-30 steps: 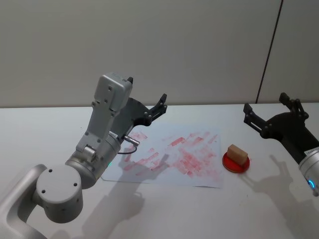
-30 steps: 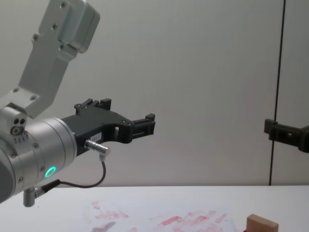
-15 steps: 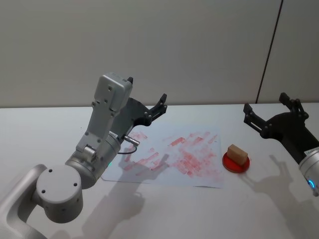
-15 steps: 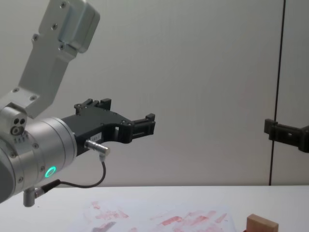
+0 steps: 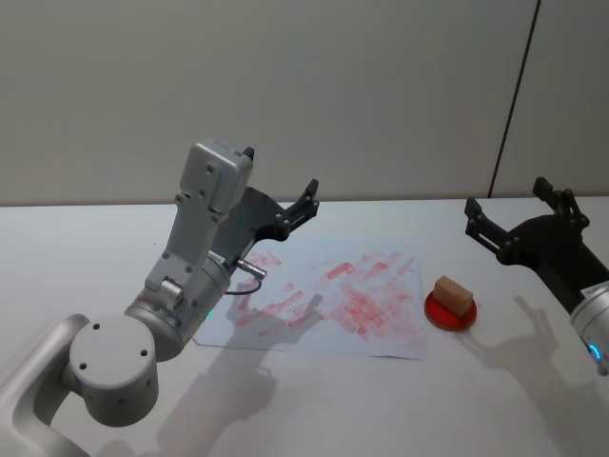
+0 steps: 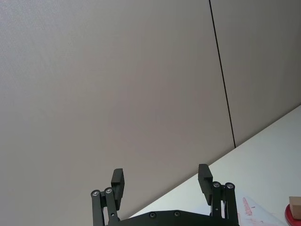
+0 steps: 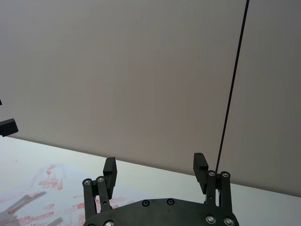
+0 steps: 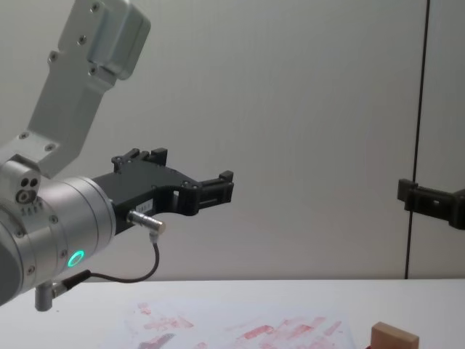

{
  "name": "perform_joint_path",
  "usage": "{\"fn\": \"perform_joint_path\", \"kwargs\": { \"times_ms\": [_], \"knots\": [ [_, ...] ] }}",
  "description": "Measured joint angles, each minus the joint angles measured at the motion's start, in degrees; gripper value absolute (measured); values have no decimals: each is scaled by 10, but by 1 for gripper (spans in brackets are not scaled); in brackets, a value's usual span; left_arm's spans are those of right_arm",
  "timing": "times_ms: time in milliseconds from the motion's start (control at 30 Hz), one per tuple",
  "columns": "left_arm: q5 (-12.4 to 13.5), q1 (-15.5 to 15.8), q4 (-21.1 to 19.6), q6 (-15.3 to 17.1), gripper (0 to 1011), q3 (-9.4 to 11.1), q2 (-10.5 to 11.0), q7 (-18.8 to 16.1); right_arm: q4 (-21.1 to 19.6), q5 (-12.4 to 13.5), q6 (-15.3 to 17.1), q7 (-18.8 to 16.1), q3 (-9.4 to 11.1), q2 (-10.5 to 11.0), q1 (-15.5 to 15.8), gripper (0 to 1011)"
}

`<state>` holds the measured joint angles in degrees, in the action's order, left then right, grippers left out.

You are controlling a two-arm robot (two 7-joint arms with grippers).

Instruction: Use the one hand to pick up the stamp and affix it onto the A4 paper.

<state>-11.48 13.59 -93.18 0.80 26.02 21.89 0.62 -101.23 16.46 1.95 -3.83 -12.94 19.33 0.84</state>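
A white desk (image 5: 314, 400) runs up to a plain grey wall (image 5: 381, 86) with one dark vertical seam (image 5: 514, 95), and that is the whole stage.

The stamp (image 5: 454, 292), a light-tan wooden block, sits on top of a red round pad (image 5: 449, 312), nothing gripping it. Just beside the stamp, on its left, lies the A4 paper (image 5: 333, 300), flat on the desk and smeared all over with red prints; its near right corner comes close to the pad's rim. From the chest view the stamp (image 8: 394, 339) peeks up at the lower edge, with the paper (image 8: 240, 327) stretching away to the left of it.

To the right of the stamp and farther back, the right gripper (image 5: 507, 195) hangs in the air above the desk, jaws apart, nothing between them. Its own wrist camera confirms it: the right gripper (image 7: 154, 161) gapes wide against the wall.

Well apart from the stamp, over on the left past the paper's far side, the left gripper (image 5: 281, 171) is raised high off the desk, its jaws spread and empty. The left wrist view shows the same open gap of the left gripper (image 6: 160, 173), with the stamp (image 6: 295, 205) tiny at the edge.
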Motion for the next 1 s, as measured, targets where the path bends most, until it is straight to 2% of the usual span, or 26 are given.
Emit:
{"fn": "perform_joint_path", "kwargs": {
  "times_ms": [1000],
  "knots": [
    [0, 0, 0, 0, 1002, 0, 0, 0, 0, 0, 0, 0, 0, 0, 0, 1001]
  ]
}}
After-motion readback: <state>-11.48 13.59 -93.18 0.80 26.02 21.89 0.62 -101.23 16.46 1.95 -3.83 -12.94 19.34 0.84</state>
